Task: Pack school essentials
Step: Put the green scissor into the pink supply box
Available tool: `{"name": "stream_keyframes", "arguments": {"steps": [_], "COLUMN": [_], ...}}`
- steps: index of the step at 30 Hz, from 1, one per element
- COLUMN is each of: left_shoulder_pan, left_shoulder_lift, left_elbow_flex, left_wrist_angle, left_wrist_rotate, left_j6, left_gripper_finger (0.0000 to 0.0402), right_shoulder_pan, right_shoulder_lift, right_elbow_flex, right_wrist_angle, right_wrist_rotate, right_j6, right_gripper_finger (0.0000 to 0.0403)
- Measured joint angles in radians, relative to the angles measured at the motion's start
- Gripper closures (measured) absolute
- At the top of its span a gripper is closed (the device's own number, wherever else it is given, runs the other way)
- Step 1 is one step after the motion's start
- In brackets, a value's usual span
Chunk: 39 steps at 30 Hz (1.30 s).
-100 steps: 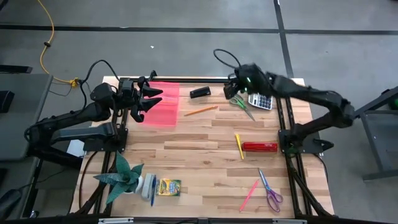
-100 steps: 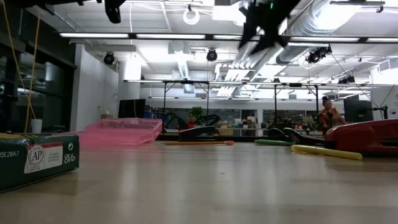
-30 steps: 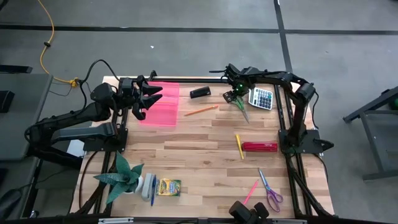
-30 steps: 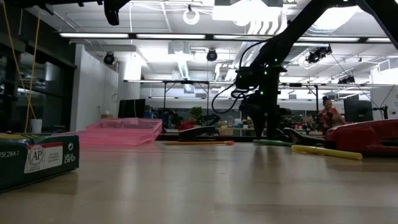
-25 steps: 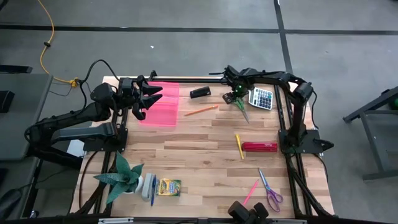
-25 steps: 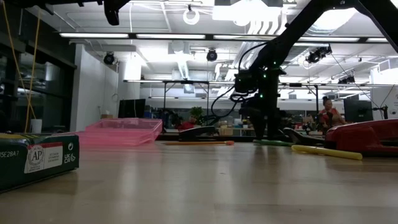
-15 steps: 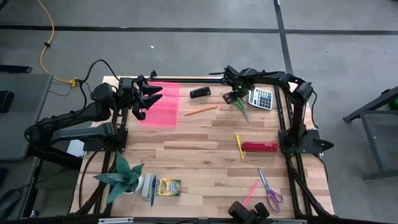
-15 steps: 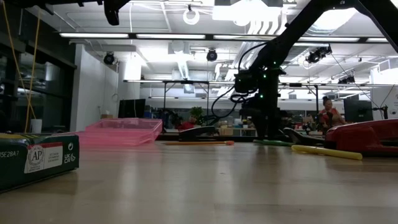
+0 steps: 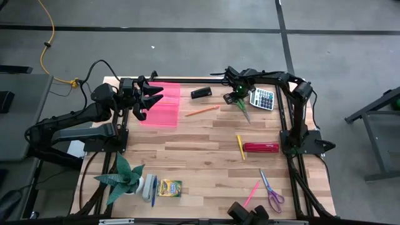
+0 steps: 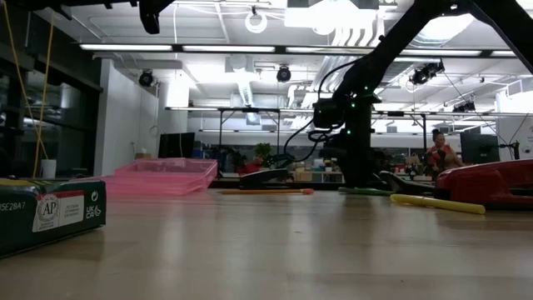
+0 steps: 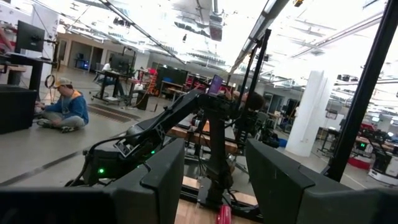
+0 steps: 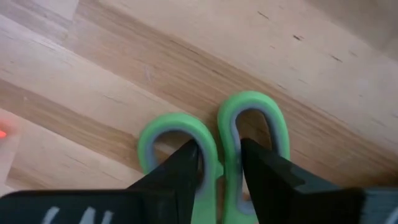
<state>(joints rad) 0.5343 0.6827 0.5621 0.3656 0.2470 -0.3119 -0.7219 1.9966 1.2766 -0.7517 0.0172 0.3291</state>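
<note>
The green-handled scissors (image 9: pixel 241 104) lie flat on the table near its far right corner, beside the grey calculator (image 9: pixel 262 99). My right gripper (image 9: pixel 232 95) is down on their handle end, fingers pointing at the table. My left gripper (image 9: pixel 154 97) hovers open over the pink box (image 9: pixel 164 105) at the far left. An orange pencil (image 9: pixel 202 110), a yellow pencil (image 9: pixel 240 147), a pink pencil (image 9: pixel 251 194), purple-handled scissors (image 9: pixel 271 194), the crayon box (image 9: pixel 169 187) and a blue pen (image 9: pixel 153 191) lie about on the wood. My right gripper comes from above, pointing down, onto the scissors' two green handle loops (image 12: pixel 219 144). One fingertip (image 12: pixel 189 163) stands in each loop's hole. The loops' two inner sides are pinched between the fingers. The scissors lie flat on the table.
A long red bar (image 9: pixel 260 147) lies next to the yellow pencil. A black item (image 9: pixel 200 93) sits at the far edge and a potted plant (image 9: pixel 123 177) at the near left. The middle of the table is bare wood. People show in the room beyond.
My right gripper has come down a long way onto the green scissors' handles and then kept nearly still. The scissors have stayed where they lay.
</note>
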Motion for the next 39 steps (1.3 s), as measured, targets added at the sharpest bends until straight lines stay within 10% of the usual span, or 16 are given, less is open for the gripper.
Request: {"name": "stream_keyframes", "arguments": {"steps": [9, 22, 39], "left_shoulder_pan": [0.0, 0.001, -0.019], "left_shoulder_lift": [0.0, 0.033, 0.374], "left_elbow_flex": [0.0, 0.0, 0.231], "left_wrist_angle": [0.0, 0.0, -0.236], "left_wrist_rotate": [0.0, -0.112, -0.01], "left_j6": [0.014, 0.08, 0.192], "left_gripper_finger": [0.0242, 0.0242, 0.019], "right_shoulder_pan": [0.011, 0.262, 0.553], "right_shoulder_lift": [-0.06, -0.466, -0.506], "right_elbow_flex": [-0.01, -0.005, -0.004], "right_wrist_angle": [0.039, 0.44, 0.811], "right_wrist_rotate": [-0.038, -0.104, 0.178], "right_j6": [-0.096, -0.128, -0.082], "right_gripper_finger": [0.0374, 0.0373, 0.0373]}}
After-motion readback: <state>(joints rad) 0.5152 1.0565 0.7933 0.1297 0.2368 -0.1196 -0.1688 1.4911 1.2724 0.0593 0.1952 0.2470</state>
